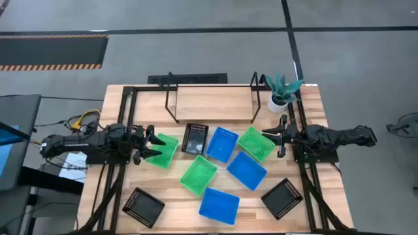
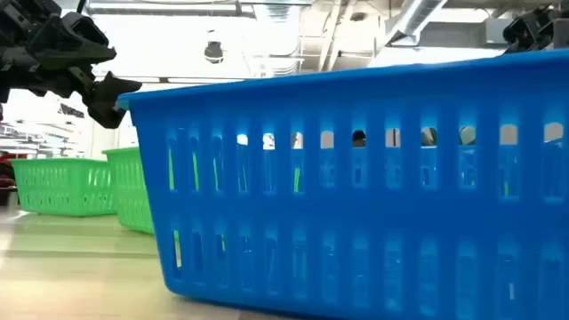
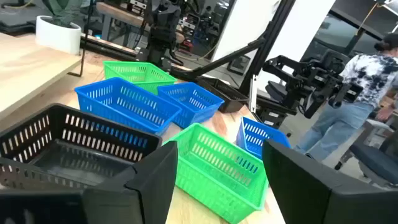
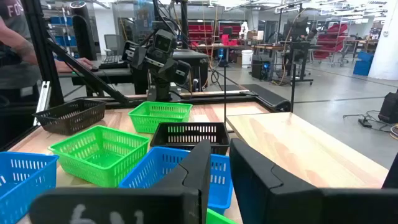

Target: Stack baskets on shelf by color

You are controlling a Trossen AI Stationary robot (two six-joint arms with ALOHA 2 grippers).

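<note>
Baskets (image 1: pixel 215 173) lie scattered on the table (image 1: pixel 307 111) from above, shelf (image 1: pixel 212 104) bare behind; left gripper (image 1: pixel 152 147) spread over a green basket (image 1: pixel 163 150), right gripper (image 1: pixel 269 134) narrow, holding nothing. Low down, a blue basket (image 2: pixel 356 178) fills the front.

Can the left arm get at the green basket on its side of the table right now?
Probably yes. The left gripper hangs open right at the green basket at the left end of the cluster, with nothing between them. The black basket beside it is close but seems clear of that rim.
</note>
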